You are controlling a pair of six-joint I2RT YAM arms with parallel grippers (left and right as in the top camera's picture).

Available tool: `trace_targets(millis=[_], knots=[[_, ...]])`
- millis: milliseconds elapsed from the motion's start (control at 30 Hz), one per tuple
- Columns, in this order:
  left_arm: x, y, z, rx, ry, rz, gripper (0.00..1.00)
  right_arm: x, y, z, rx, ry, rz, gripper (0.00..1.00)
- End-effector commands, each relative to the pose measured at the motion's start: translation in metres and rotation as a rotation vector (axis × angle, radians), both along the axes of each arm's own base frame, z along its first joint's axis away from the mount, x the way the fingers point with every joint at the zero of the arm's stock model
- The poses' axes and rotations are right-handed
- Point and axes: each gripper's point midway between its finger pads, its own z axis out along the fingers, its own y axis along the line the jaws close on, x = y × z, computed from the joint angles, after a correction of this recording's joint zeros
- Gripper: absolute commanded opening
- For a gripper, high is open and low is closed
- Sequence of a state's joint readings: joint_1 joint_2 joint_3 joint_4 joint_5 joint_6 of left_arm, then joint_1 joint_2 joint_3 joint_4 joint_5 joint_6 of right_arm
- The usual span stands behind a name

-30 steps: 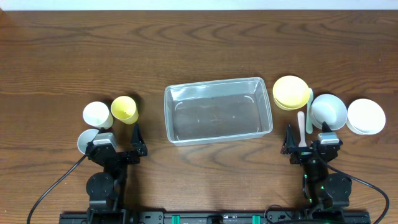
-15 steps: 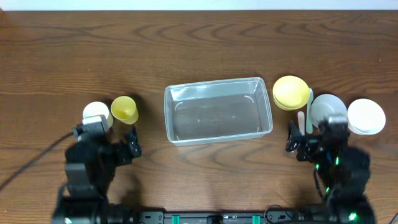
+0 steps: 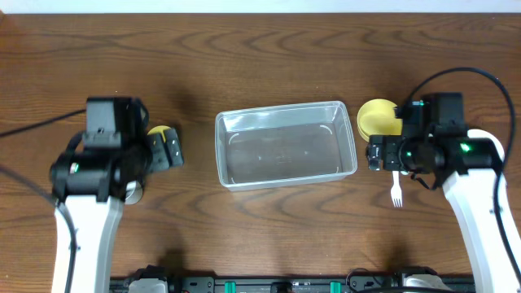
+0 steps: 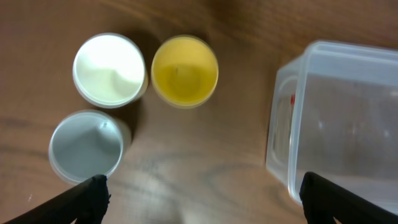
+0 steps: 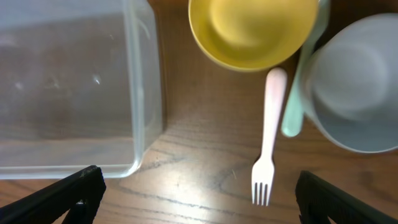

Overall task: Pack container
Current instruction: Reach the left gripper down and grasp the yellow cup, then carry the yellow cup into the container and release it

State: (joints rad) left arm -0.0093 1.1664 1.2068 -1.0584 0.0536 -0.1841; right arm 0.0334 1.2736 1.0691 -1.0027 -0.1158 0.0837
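The clear plastic container (image 3: 285,108) lies empty at the table's middle. My left gripper (image 3: 174,150) hovers open just left of it, over a yellow cup (image 3: 159,133). In the left wrist view a white cup (image 4: 109,68), the yellow cup (image 4: 185,70) and a pale grey cup (image 4: 86,146) stand left of the container (image 4: 336,124); the left gripper (image 4: 202,205) holds nothing. My right gripper (image 3: 375,153) hangs open off the container's right end. The right gripper (image 5: 199,196) is empty above bare wood, between the container (image 5: 74,93) and a pink fork (image 5: 268,137).
A yellow bowl (image 5: 252,31), a pale green utensil handle (image 5: 295,112) and a pale bowl (image 5: 357,87) lie right of the container. The fork (image 3: 396,194) shows below my right arm in the overhead view. That arm covers the other bowls there.
Both arms have moved from the table's front edge and swung forward, the left over the cups, the right over the bowls and fork. Both grippers stayed open.
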Motion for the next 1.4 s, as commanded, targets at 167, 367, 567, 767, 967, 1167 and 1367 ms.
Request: trace_targets(millis=[167, 367, 567, 767, 967, 1167, 1367], knots=[[0.055, -0.001, -0.065, -0.006, 0.142, -0.003, 1.00, 0.006, 0.007, -0.025, 0.015, 0.101, 0.018, 0.99], [0.076, -0.001, -0.113, -0.006, 0.226, -0.003, 0.97, 0.005, 0.007, -0.026, 0.015, 0.105, 0.017, 0.99], [0.079, -0.001, -0.146, -0.005, 0.306, -0.002, 0.77, 0.005, 0.007, -0.026, 0.015, 0.105, 0.017, 0.95], [0.077, -0.001, -0.157, -0.006, 0.338, -0.002, 0.29, 0.005, 0.007, -0.026, 0.015, 0.106, 0.017, 0.94], [0.077, -0.002, -0.154, -0.006, 0.330, -0.004, 0.06, 0.005, 0.007, -0.026, 0.015, 0.106, 0.017, 0.94], [0.086, -0.021, -0.132, 0.002, 0.275, -0.058, 0.06, 0.005, 0.007, -0.026, 0.014, 0.106, 0.017, 0.95], [0.097, -0.064, -0.058, 0.053, 0.132, -0.190, 0.06, 0.005, 0.006, -0.026, 0.011, 0.106, 0.016, 0.95]])
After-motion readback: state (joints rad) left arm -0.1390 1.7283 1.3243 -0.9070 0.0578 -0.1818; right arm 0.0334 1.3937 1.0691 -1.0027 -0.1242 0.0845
